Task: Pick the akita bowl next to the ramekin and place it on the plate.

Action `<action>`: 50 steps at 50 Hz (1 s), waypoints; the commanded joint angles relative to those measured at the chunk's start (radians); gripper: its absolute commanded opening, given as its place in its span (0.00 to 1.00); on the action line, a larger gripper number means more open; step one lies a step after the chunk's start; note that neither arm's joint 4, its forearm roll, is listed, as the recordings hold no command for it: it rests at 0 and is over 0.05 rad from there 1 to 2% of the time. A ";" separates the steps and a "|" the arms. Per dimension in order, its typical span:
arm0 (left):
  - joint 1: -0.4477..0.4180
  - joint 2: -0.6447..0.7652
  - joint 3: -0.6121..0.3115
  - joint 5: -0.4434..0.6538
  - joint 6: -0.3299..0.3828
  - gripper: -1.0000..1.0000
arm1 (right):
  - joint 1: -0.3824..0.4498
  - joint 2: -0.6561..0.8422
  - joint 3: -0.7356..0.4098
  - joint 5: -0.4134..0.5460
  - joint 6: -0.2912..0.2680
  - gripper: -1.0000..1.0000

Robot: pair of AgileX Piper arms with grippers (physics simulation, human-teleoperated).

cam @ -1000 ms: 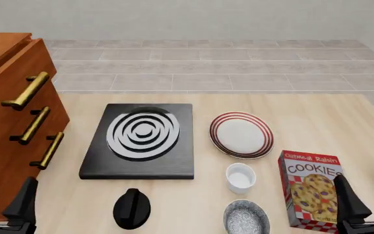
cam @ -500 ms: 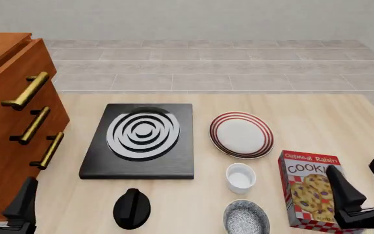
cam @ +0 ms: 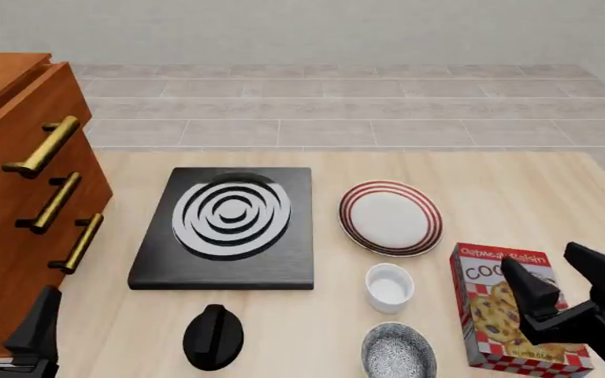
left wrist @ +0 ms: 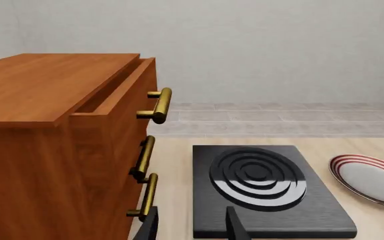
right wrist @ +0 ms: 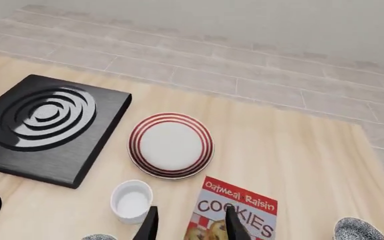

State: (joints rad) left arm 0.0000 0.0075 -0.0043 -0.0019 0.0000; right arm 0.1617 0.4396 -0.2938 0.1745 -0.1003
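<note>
The right gripper [cam: 562,276] has moved left over the cookie box [cam: 513,311], jaws open and empty. The left gripper [cam: 9,319] is open too. The frame edge crops the bowl [cam: 399,351].

Your right gripper [cam: 562,277] hangs at the lower right of the front view, tilted leftward, fingers spread apart with nothing between them. Your left gripper [cam: 9,313] sits low in the bottom left corner, its two dark fingers likewise parted and upright.
</note>
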 commanded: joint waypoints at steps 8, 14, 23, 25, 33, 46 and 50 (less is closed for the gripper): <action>0.000 0.000 0.000 0.000 0.000 1.00 | 0.062 0.213 -0.008 0.006 0.019 1.00; 0.000 0.000 0.000 0.000 0.000 1.00 | 0.094 0.275 -0.006 -0.004 0.051 1.00; 0.000 0.000 0.000 0.000 0.000 1.00 | 0.148 0.331 -0.066 0.041 0.097 1.00; 0.000 0.000 0.000 0.000 0.000 1.00 | 0.153 0.358 -0.064 0.033 0.095 1.00; 0.000 0.000 0.000 0.000 0.000 1.00 | 0.193 0.443 -0.040 -0.005 0.130 1.00; 0.000 0.000 0.000 0.000 0.000 1.00 | 0.208 0.518 -0.012 -0.049 0.136 1.00; 0.000 0.000 0.000 0.000 0.000 1.00 | 0.217 0.535 -0.009 -0.055 0.153 1.00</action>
State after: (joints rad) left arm 0.0000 0.0075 -0.0043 -0.0019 0.0000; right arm 0.3613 0.9206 -0.3154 0.1426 0.0353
